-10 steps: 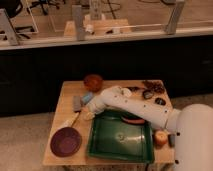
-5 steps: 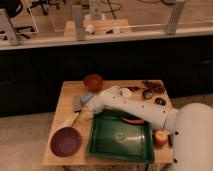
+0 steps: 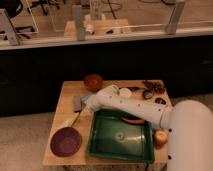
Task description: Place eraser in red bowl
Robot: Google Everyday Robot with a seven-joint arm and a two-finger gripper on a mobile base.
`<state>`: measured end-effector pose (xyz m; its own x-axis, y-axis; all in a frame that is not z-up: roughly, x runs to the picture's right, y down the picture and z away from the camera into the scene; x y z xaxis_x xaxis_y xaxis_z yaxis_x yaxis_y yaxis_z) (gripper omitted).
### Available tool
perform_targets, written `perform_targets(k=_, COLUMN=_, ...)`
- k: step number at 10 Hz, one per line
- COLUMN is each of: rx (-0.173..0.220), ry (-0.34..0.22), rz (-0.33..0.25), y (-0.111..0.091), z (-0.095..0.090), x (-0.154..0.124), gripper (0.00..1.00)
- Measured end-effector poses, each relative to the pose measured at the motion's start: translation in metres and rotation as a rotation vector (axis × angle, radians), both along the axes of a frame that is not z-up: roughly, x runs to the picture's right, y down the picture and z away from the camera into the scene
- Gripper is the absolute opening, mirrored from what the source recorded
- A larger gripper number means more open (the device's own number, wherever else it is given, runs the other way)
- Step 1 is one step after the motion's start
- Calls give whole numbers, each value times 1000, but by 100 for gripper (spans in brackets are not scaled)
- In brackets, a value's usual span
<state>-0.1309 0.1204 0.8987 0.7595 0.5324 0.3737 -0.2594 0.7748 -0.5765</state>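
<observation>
Setting was robotics lab in office space: robot arm (image 3: 131,107) held gripper (image 3: 82,112) low over left of wooden table (image 3: 68,94); glass partition (image 3: 145,17) stood behind, rolling chairs (image 3: 44,7) beyond.

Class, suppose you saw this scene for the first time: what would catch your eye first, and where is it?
The white robot arm reaches from the right across the wooden table, its gripper low beside the left edge of the big green tray, just to the right of the grey eraser. The red bowl sits at the table's back edge, a wider maroon dish at the front left corner.
</observation>
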Motion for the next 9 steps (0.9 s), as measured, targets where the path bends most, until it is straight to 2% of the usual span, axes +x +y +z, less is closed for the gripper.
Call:
perform_targets(k=5, rx=20, ry=5, rz=78, y=-7, z=14, x=1, gripper=60)
perform_targets(k=9, rx=9, ry=-12, rz=131, y=-6, z=22, x=-3, gripper=60)
